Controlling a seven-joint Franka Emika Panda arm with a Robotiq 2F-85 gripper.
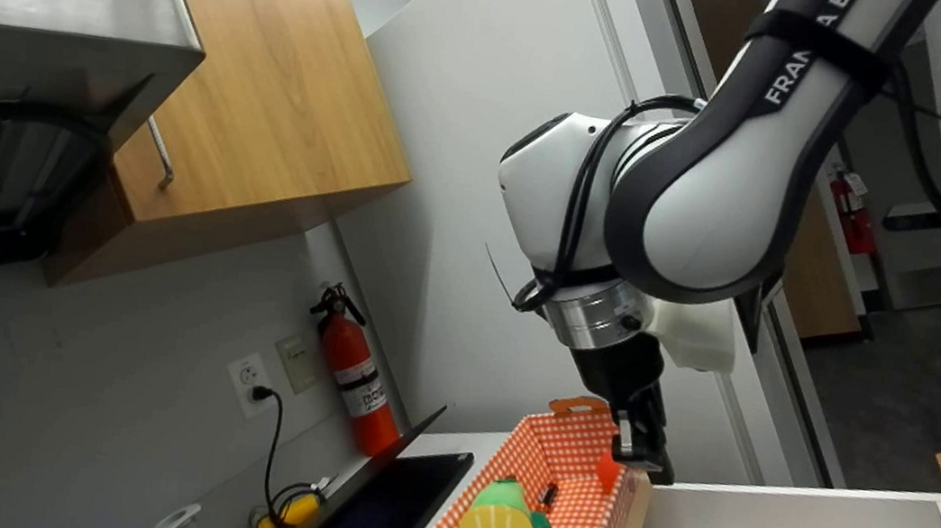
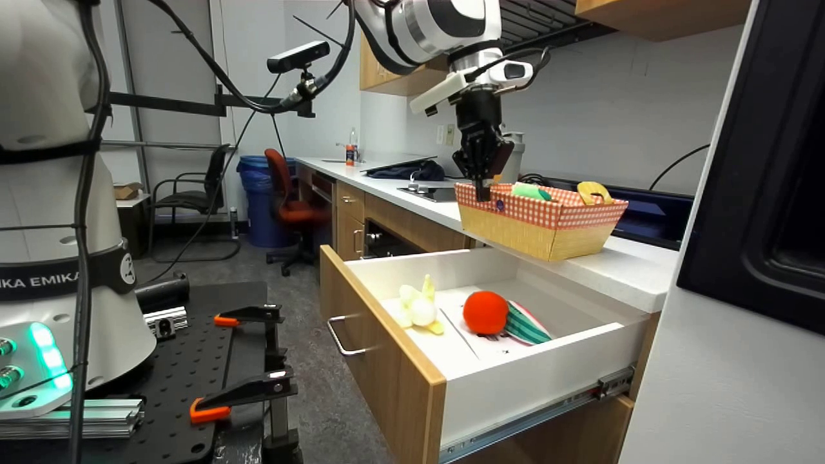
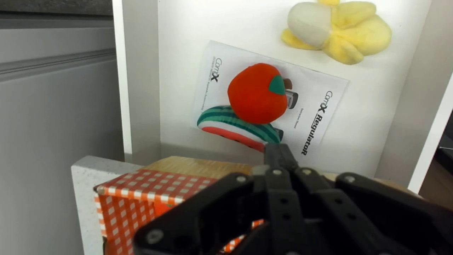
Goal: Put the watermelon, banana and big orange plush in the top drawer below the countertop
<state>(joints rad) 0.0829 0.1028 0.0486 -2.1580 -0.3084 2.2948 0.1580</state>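
Tabletop (image 2: 635,261): White and long, going far back in an exterior view.
Franka Panda arm (image 1: 707,195): White and black, bent up high in both exterior views, with wrist turned down.
Top drawer (image 2: 548,370): Pulled far out, just under the tabletop. White walls and floor, brown wood front. With three soft toys inside.
Checked basket (image 2: 509,225): Standing on the tabletop, right beside the drawer. Red and white cloth along the top, straw color below. A few soft toys inside, with a green plush (image 1: 506,491) and a red plush (image 1: 608,471) partly showing.
Robotiq gripper (image 2: 482,190): Black, pointing down by the basket rim on the drawer side. With jaws pressed together at the tips. Cannot tell if touching the rim.
Printed paper (image 3: 311,92): Flat on the drawer floor, white with black letters.
Banana plush (image 3: 339,33): In the drawer, nearer the wood front, apart from the other two toys. White middle, yellow peel.
Watermelon plush (image 3: 235,126): In the drawer, at least partly on the paper. Red face, striped green rind.
Orange plush (image 3: 257,94): In the drawer, on the paper, touching the watermelon. Round and red-orange, with a green leaf and brown stem.
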